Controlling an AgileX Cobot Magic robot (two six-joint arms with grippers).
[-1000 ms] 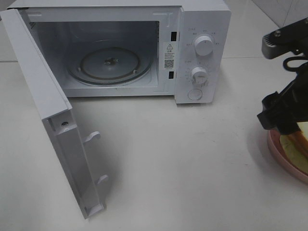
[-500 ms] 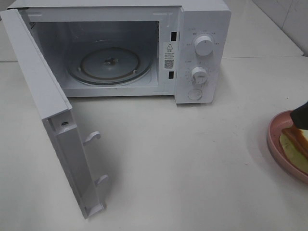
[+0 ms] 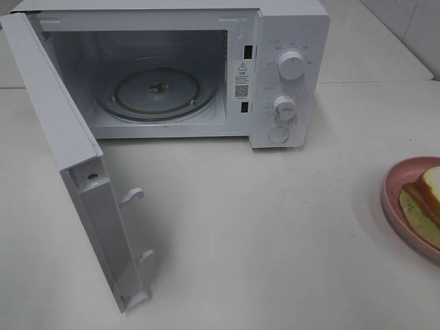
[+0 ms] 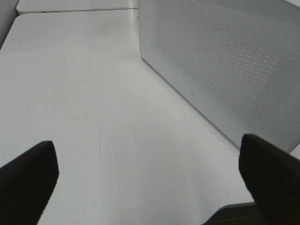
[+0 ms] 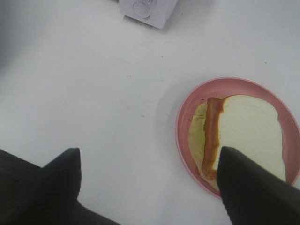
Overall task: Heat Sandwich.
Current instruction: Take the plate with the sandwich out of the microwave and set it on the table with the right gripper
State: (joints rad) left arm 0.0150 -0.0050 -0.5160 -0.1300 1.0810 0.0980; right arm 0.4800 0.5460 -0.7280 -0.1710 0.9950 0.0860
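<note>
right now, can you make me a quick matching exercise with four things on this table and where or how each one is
Column 1:
1. microwave door
2. sandwich
3. glass turntable
4. left gripper

Column 2:
a. on the pink plate
b. swung wide open
c. open above bare table, beside the microwave's side
d. inside the microwave, nothing on it

Pairs: 1-b, 2-a, 3-d, 4-c

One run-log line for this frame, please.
microwave: door open, empty | sandwich: on pink plate, not held | left gripper: open | right gripper: open, above plate
</note>
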